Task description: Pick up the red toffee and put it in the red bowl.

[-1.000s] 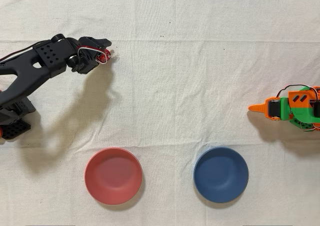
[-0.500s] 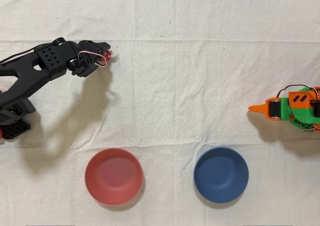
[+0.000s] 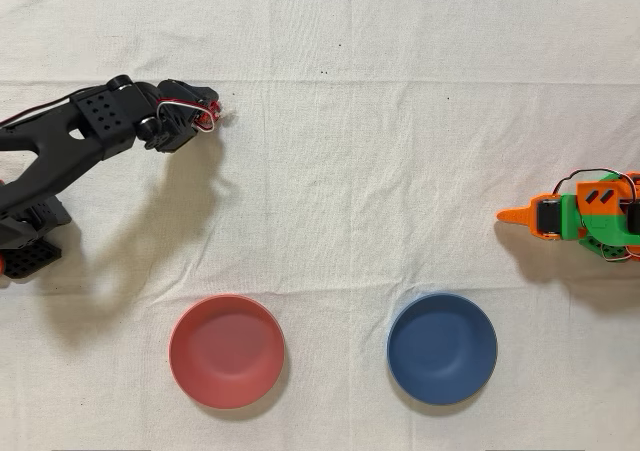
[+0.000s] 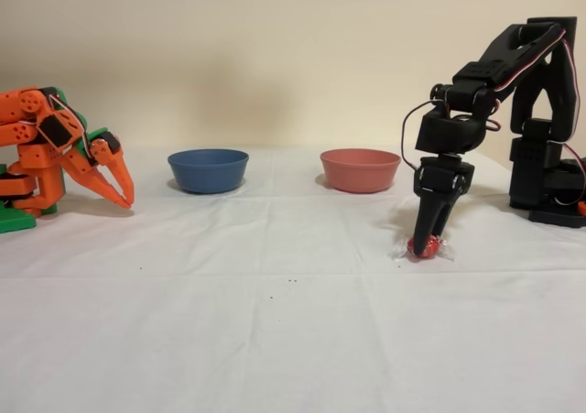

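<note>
Over the last second the black arm's end effector (image 4: 424,244) has shifted only slightly in the overhead view, its tip creeping a little down and inward between the earliest picture and the one half a second back, and since then it has sat almost motionless, which reads as the reach having finished and the grasp being made. In the fixed view it points straight down with its fingers drawn together around the red toffee (image 4: 422,246), whose shiny wrapper and clear twisted ends show at the very tip; the sweet looks to be resting on the white cloth of the bench (image 4: 275,340), so it seems pinched but not yet raised. From overhead the same toffee (image 3: 211,117) peeps out as a red speck at the tip of the end effector (image 3: 208,111), near the upper left of that picture. The red bowl (image 3: 227,351) lies well apart from it, toward the lower edge of the overhead view, with nothing in it, and the blue bowl (image 3: 442,348) sits to its right there; in the fixed view the red bowl (image 4: 360,169) stands behind and to the left of the arm. The pause suggests that the pick is nearly secured, and that lifting and carrying across to the red bowl are what is left. The orange arm (image 3: 585,218) is idle.
</note>
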Robot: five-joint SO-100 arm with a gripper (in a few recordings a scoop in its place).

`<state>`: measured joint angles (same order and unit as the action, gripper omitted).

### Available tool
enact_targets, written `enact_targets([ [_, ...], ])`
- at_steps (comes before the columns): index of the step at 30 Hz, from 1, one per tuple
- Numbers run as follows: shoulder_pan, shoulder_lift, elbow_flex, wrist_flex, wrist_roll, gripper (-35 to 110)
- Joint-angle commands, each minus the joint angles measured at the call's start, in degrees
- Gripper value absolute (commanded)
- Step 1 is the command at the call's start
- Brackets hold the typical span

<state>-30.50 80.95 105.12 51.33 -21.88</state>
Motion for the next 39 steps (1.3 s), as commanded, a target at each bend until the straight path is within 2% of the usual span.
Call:
enact_targets([
  [1, -0.5, 1.1, -2.9, 0.2, -0.4, 22],
  [9, -0.5, 1.1, -2.4, -0.1, 0.0, 13],
  [22, -0.3, 4.1, -0.9, 1.2, -0.7, 11],
  [39, 4.7, 24.3, -1.7, 15.6, -4.6, 11],
])
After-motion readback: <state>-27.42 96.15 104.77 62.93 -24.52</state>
